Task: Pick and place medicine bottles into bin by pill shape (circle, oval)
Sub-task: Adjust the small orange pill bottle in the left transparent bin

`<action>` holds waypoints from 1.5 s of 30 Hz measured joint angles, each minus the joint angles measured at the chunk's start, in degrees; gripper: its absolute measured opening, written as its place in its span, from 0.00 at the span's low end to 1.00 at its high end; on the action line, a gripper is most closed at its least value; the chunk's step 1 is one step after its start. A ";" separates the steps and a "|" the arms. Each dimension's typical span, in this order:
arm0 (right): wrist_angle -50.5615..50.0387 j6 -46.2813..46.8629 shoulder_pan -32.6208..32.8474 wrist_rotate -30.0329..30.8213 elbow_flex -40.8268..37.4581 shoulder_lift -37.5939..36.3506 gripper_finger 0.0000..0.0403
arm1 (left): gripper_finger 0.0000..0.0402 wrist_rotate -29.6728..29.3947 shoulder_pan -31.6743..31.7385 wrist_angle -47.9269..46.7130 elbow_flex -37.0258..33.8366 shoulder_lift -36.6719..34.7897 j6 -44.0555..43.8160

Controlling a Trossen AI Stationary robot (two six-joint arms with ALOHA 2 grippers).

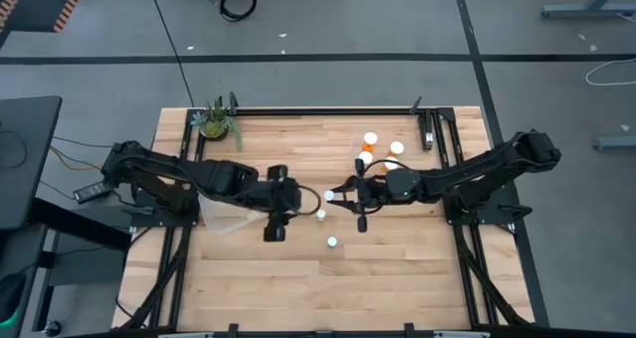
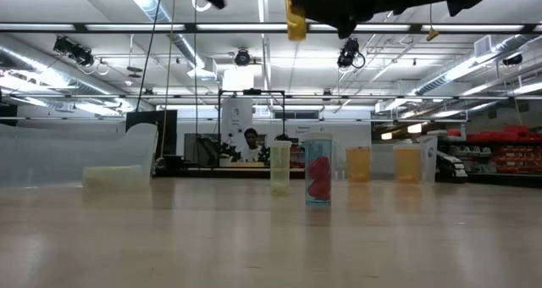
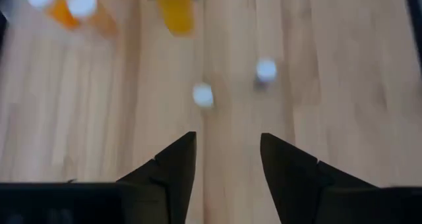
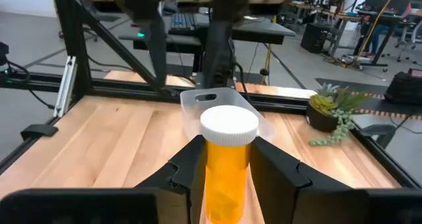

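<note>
Right wrist view, clear bin [image 4: 221, 105] beyond held orange bottle [image 4: 227, 159], plant [image 4: 333, 109] aside

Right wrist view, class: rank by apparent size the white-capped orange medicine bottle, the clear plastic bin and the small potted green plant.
1. Orange medicine bottle, clamped in the right gripper; nearness inflates it.
2. Clear plastic bin.
3. Potted green plant. These two look close, so their order is unsure.

Two small white bottles [image 1: 320, 215] loose on the table. One orange bottle [image 4: 227, 178] in my right gripper [image 4: 227, 145]. At least three more in the far cluster [image 1: 370, 137], exact count unclear. One clear bin [image 1: 224, 219] for sure. One plant [image 1: 216, 124].
</note>
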 joint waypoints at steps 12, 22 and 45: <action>-0.35 1.15 -0.68 -6.00 7.25 8.14 0.29 | 0.37 -7.16 -5.37 -4.99 -5.04 0.67 -3.52; -2.35 -1.66 -0.95 -2.84 11.92 14.98 0.29 | 0.48 -12.86 -5.31 1.27 -5.09 0.78 -2.14; -3.05 -3.02 -0.83 -3.33 11.90 15.35 0.29 | 0.56 -9.25 -2.22 10.60 -5.09 0.79 6.89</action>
